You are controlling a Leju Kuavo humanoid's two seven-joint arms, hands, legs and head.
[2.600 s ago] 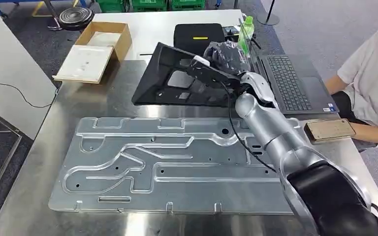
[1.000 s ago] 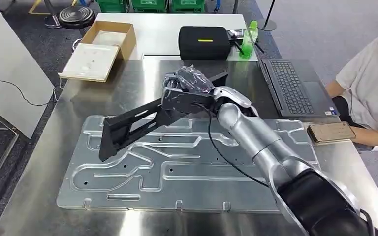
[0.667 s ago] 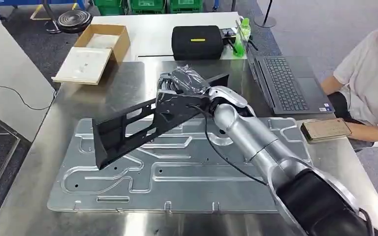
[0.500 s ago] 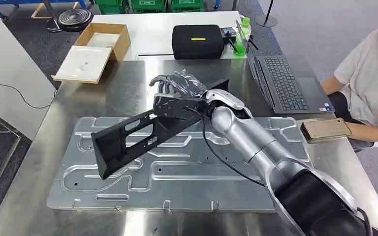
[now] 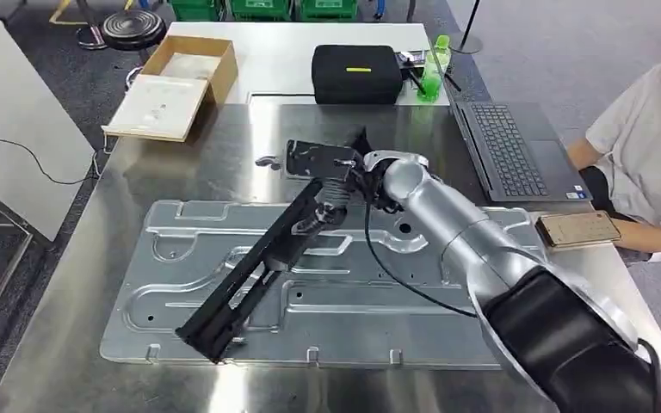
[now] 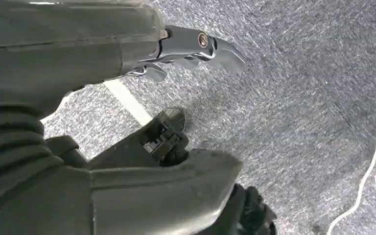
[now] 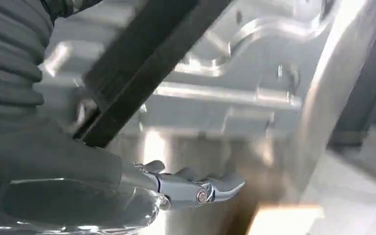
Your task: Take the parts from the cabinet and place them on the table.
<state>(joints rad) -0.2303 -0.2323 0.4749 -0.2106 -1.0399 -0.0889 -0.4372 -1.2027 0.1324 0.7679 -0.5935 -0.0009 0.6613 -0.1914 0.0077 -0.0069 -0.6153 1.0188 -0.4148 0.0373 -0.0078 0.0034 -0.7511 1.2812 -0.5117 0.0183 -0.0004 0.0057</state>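
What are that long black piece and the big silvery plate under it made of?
The long black piece looks like matte moulded plastic: dull, with no glints. The big plate looks like stamped bare metal, perhaps aluminium: shiny, with pressed ridges. The table seems brushed steel, mirroring things.

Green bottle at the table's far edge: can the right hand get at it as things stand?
Probably not. The right hand holds the black part over the metal panel; the green bottle stands farther off, beyond the laptop.

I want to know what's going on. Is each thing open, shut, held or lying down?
Right hand: holds the black part.
Black part: tilted, low end on the metal panel.
Metal panel: lying flat on the table.
Laptop: open.
Cardboard box: open.
Black case: shut.
Left hand: holds nothing.
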